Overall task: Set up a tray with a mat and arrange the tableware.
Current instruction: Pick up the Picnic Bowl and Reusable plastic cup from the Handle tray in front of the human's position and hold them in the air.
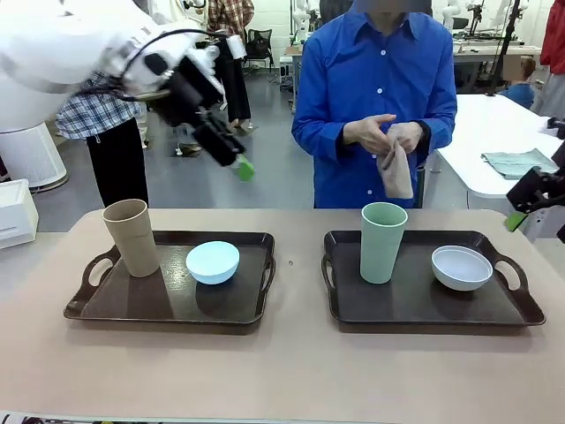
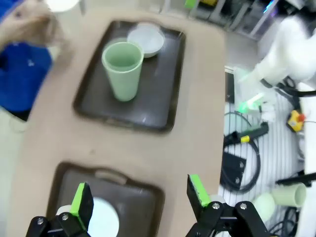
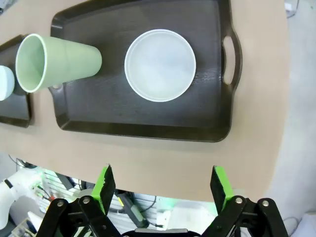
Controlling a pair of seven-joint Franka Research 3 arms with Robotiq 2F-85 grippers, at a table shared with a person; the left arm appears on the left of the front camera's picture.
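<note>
Front view: two trays laid with tableware, no mat down yet, both arms clear.

From here I see the table [image 1: 282,375] carrying two dark trays: the left tray [image 1: 163,320] holds the tan cup [image 1: 132,237] upright with the light blue bowl [image 1: 213,261] just beside it. The right tray [image 1: 415,316] holds the pale green cup [image 1: 383,242] and the white bowl [image 1: 462,268] a little apart. Across the table the person's hands [image 1: 381,132] hold a folded beige cloth [image 1: 398,173], which I take to be the mat. My left gripper [image 2: 138,190] hangs high over the left tray, jaws spread wide and empty. My right gripper [image 3: 162,180] hangs off the right tray's right end, likewise wide and empty. I judge we are at the mat step. Next I would need to take the cloth or clear a tray for it.
</note>
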